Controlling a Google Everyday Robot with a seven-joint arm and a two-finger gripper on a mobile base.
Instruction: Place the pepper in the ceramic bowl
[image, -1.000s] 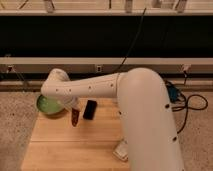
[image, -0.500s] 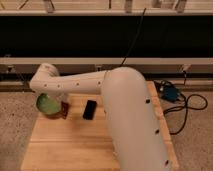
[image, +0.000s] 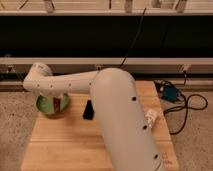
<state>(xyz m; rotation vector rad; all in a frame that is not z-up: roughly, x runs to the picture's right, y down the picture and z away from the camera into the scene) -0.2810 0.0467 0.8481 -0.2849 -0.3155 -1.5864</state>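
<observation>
No readable txt, labels, brands or nos. anywhere. Gripper (image: 59, 102) sits over the ceramic bowl (image: 46, 105) at approx. 9 o'clock on the desk (image: 65, 145); no markings on either. Small dark block (image: 88, 110) near desk center, approx. 3 o'clock of the bowl: no legible print. Blue box (image: 170, 93) at 3 o'clock off the desk: nothing readable.
</observation>
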